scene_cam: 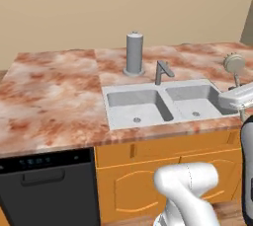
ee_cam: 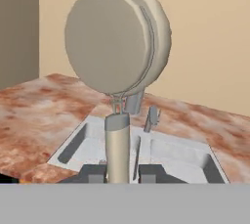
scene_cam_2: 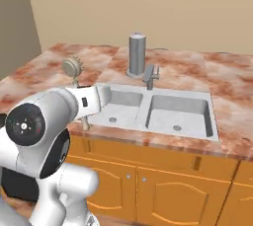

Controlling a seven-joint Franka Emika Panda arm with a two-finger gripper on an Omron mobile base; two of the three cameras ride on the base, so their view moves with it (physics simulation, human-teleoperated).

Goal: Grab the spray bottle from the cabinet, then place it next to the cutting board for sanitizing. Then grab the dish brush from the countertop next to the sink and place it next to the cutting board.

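Room: we see a plain beige wall (scene_cam: 99, 8) across the top.
Table: marbled pink table (scene_cam: 49, 96), mid-frame; bare at left.
Sink: sink (scene_cam: 163, 104), centre.
Cylinder: grey cylinder (scene_cam: 134, 54) behind.
Brush: dish brush (ee_cam: 117, 47) upright, centre.
Claw: claw (ee_cam: 118, 171) clamped on its handle.

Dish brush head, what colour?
Plain beige-grey, no pattern. The dish brush shows best in the hand view, held upright by its pale handle.

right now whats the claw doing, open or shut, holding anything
claw: shut on the dish brush, gripping its handle, head raised above the sink.
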